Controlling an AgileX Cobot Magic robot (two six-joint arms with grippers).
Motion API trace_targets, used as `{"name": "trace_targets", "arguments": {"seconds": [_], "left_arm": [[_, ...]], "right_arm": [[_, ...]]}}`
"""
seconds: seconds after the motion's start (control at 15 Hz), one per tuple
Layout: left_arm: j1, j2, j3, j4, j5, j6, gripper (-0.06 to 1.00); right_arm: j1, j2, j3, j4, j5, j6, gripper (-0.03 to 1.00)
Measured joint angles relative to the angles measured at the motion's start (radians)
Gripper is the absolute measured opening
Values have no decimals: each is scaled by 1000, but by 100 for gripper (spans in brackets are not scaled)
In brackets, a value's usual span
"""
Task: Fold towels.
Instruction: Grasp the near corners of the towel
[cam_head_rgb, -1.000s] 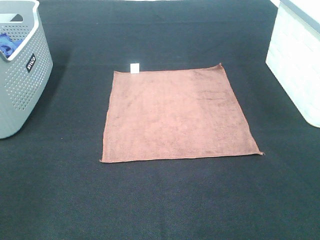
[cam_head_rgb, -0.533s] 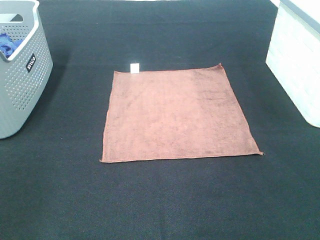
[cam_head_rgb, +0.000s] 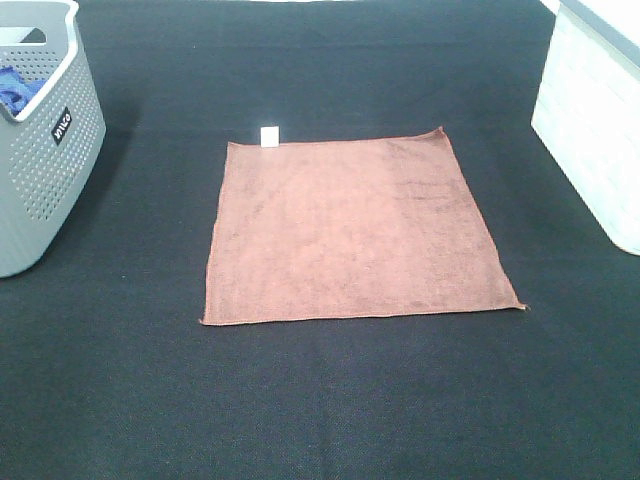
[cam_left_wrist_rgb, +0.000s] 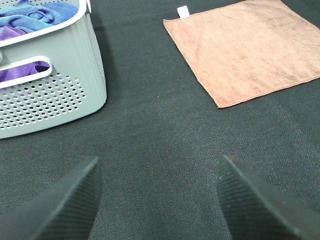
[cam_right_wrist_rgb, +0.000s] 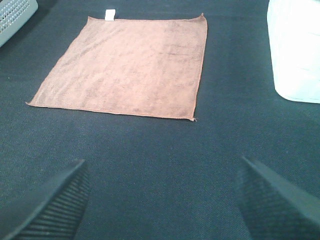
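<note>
A reddish-brown square towel (cam_head_rgb: 350, 228) lies flat and fully spread on the dark table (cam_head_rgb: 330, 400), its small white tag (cam_head_rgb: 269, 135) at the far left corner. Both wrist views also show the towel (cam_left_wrist_rgb: 245, 47) (cam_right_wrist_rgb: 127, 60). Neither gripper appears in the exterior high view. My left gripper (cam_left_wrist_rgb: 157, 192) hovers over bare table short of the towel, open, with nothing between its fingers. My right gripper (cam_right_wrist_rgb: 162, 197) is likewise open and empty, back from the towel's near edge.
A grey perforated basket (cam_head_rgb: 45, 150) holding blue and purple cloths (cam_left_wrist_rgb: 35, 15) stands at the left. A white bin (cam_head_rgb: 595, 120) stands at the right edge.
</note>
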Motion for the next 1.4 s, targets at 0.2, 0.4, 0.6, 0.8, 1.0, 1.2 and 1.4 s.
{"name": "trace_targets", "arguments": {"seconds": [0.2, 0.4, 0.6, 0.8, 1.0, 1.2, 1.4], "left_arm": [[0, 0, 0, 0, 0, 0, 64], [0, 0, 0, 0, 0, 0, 64], [0, 0, 0, 0, 0, 0, 64], [0, 0, 0, 0, 0, 0, 64], [0, 0, 0, 0, 0, 0, 64], [0, 0, 0, 0, 0, 0, 64], [0, 0, 0, 0, 0, 0, 64]], "right_arm": [[0, 0, 0, 3, 0, 0, 76], [0, 0, 0, 3, 0, 0, 76], [0, 0, 0, 3, 0, 0, 76], [0, 0, 0, 4, 0, 0, 76], [0, 0, 0, -5, -2, 16, 76], [0, 0, 0, -14, -4, 35, 76], [0, 0, 0, -17, -4, 38, 76]]}}
